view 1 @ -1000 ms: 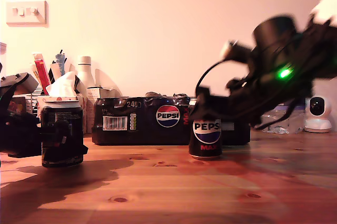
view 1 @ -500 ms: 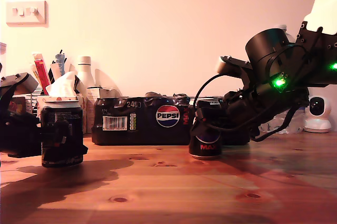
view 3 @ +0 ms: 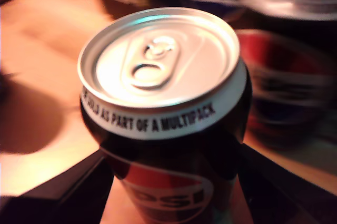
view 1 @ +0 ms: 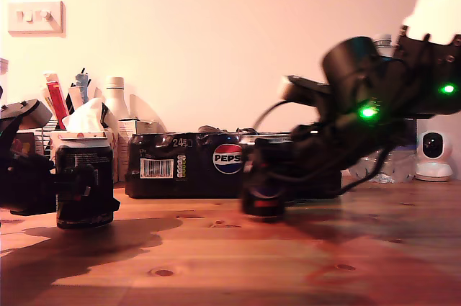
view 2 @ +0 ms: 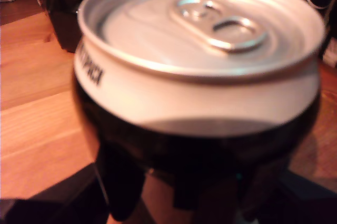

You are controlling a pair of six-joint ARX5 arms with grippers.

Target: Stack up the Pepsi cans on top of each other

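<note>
Two black Pepsi cans show in the exterior view. One can (view 1: pixel 85 165) (view 2: pixel 200 66) stands on the wooden table (view 1: pixel 216 263) at the exterior view's left, with my first gripper (view 1: pixel 85 192) (view 2: pixel 195 195) shut around its lower body. The other can (view 1: pixel 264 201) (view 3: pixel 158 71) is blurred near the middle, just in front of the multipack. My second gripper (view 1: pixel 265 176) (view 3: pixel 168 197) is shut on it, its arm reaching in from the exterior view's right. Both silver tops face their wrist cameras. I cannot make out a third can for sure.
A black shrink-wrapped Pepsi multipack (view 1: pixel 180 165) lies along the back of the table. Behind the first can are tissues (view 1: pixel 86 115), pens and white bottles. A clear water bottle (view 1: pixel 392 165) and a small white camera (view 1: pixel 434 155) stand at the exterior view's right.
My second gripper came down onto the middle can, closed on it, and has now carried it toward the exterior view's left. The first gripper and its can have not moved.
</note>
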